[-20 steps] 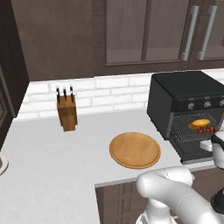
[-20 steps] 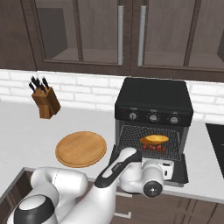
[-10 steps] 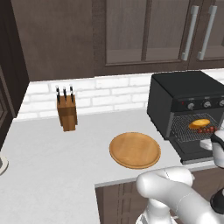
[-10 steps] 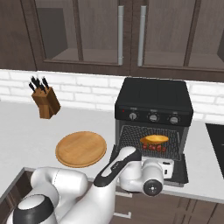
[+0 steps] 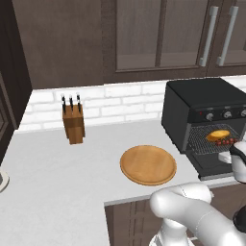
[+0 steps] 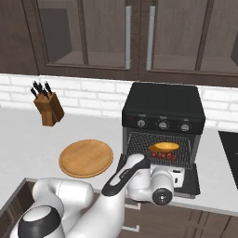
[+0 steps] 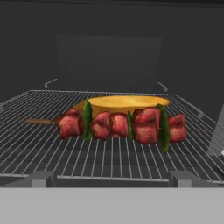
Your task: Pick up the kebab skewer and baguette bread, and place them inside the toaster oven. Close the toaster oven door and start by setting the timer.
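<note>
- While my gripper (image 7: 112, 181) hangs spread wide and empty at the oven (image 6: 163, 106) mouth, the skewer (image 7: 122, 124) lies on the rack (image 7: 52, 144).
- Bread (image 7: 120, 104) sits just behind it.
- Door (image 6: 189, 179) is down.

A pale grey stone countertop (image 5: 62, 178) runs beneath a white brick-tile backsplash (image 5: 115, 103), and above hang dark brown wall cabinets with glass-panelled doors (image 6: 93, 37) and long brushed-metal bar handles (image 6: 128, 30). On the counter stand a wooden knife block with black-handled knives (image 5: 73, 122) and, nearer the front edge, a round flat wooden board (image 5: 148, 165).
</note>
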Motion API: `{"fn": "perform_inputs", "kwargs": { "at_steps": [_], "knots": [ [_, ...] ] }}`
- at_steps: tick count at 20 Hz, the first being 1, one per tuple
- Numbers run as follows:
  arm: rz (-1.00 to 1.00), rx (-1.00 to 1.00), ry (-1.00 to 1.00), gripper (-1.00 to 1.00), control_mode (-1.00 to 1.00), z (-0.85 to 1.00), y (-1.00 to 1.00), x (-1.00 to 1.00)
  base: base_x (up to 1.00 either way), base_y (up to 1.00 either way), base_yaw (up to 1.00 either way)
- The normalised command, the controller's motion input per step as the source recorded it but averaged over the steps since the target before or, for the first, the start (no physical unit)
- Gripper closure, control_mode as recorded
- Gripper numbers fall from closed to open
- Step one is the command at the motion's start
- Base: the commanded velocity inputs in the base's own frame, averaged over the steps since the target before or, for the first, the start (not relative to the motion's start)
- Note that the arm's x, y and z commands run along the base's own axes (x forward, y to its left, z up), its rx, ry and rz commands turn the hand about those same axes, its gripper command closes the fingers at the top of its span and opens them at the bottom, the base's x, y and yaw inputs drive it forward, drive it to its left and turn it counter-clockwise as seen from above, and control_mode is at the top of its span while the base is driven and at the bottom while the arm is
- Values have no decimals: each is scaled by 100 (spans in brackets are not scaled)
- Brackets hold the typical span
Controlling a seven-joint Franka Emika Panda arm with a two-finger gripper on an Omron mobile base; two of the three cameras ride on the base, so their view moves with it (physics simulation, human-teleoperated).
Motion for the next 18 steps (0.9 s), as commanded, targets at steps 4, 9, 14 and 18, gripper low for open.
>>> {"fn": "perform_inputs", "kwargs": {
  "at_steps": [4, 9, 14, 18],
  "knots": [
    [0, 0, 0, -100, -100, 0, 0, 17, 0, 0, 0],
    [0, 0, 0, -100, -100, 0, 0, 16, 0, 0, 0],
    [0, 0, 0, -100, -100, 0, 0, 17, 0, 0, 0],
    [0, 0, 0, -100, -100, 0, 0, 19, 0, 0, 0]
  ]
}}
